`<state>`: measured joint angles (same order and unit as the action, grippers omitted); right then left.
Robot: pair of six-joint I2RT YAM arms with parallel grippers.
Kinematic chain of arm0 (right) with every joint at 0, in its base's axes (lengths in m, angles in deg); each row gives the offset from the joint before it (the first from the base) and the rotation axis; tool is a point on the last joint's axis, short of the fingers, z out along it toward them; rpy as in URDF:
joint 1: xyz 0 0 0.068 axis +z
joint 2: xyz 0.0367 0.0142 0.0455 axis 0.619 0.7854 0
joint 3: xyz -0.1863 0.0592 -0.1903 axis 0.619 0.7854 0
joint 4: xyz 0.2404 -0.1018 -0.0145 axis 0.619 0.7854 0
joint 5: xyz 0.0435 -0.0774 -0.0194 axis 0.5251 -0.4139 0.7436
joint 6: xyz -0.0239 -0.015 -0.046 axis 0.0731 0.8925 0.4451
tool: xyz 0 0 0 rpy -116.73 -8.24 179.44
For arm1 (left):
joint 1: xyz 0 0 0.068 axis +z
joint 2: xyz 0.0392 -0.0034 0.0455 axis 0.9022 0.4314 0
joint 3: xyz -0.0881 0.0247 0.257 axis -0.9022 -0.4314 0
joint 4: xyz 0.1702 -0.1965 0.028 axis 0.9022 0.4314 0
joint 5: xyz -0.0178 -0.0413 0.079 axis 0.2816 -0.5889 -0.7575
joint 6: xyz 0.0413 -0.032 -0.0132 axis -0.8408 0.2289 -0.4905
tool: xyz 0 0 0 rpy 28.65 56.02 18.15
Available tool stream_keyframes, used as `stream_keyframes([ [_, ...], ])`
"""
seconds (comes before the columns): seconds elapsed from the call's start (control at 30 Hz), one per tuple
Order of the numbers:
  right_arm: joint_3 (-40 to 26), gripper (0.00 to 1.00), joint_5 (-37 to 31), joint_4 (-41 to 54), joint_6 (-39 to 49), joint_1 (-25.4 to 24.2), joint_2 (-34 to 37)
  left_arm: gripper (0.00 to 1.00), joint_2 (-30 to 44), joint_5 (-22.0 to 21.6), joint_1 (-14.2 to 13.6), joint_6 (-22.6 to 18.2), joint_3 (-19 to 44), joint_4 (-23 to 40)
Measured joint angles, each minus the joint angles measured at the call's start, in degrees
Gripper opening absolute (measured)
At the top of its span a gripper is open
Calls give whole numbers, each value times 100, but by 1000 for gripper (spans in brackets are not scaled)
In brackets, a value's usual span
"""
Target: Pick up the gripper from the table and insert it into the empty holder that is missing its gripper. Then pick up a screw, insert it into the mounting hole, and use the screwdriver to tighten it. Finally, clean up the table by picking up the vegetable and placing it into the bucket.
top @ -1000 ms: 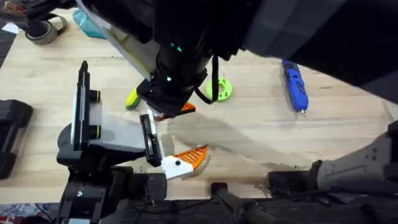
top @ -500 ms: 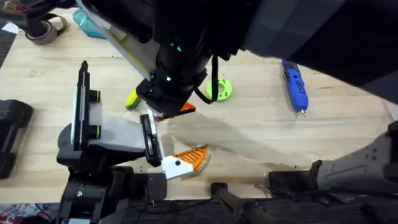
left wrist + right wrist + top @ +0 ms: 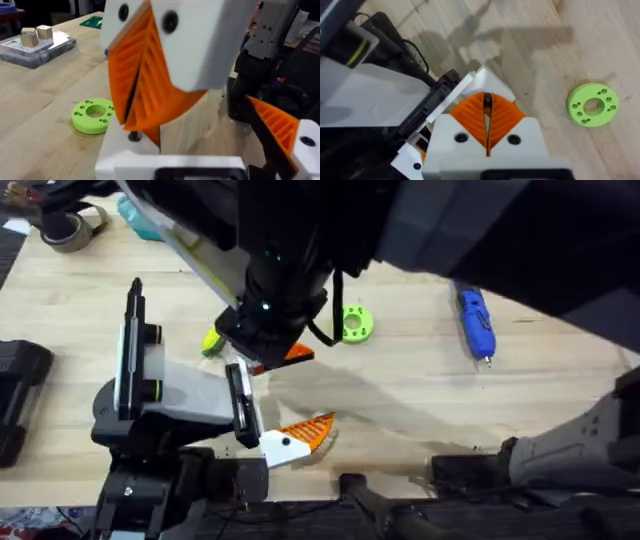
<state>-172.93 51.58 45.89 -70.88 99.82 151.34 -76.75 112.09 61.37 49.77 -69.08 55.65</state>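
My right gripper (image 3: 272, 345) hangs down shut just above the robot hand assembly (image 3: 165, 395). Its orange pads (image 3: 502, 117) are pressed together around a thin dark slit. My left gripper (image 3: 150, 145) sits right under it. An orange wedge (image 3: 297, 354) shows beneath them; I cannot tell whether it is the gripper or a pad. The holder (image 3: 132, 320) has a white block with an orange finger on it. The yellow-green vegetable (image 3: 212, 338) lies beside the grippers. The blue screwdriver (image 3: 474, 320) lies far right. The screw shows at my right gripper's fingertips; the bucket is out of view.
A white block with an orange finger (image 3: 300, 435) sticks out from the assembly's bar. A green disc with holes (image 3: 355, 323) lies right of the grippers. A teal pouch (image 3: 140, 218) and a tape roll (image 3: 68, 230) sit at the back left.
The right arm has shifted slightly left, uncovering more of the green disc. The orange wedge, the assembly and the vegetable stay where they were.
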Motion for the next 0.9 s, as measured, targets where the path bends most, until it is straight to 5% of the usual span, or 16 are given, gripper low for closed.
stream_keyframes([
  [0.9, -407, 7, 0, 224, 0, 0, 0, 986, -2, 0, 0, -7, 0, 0],
])
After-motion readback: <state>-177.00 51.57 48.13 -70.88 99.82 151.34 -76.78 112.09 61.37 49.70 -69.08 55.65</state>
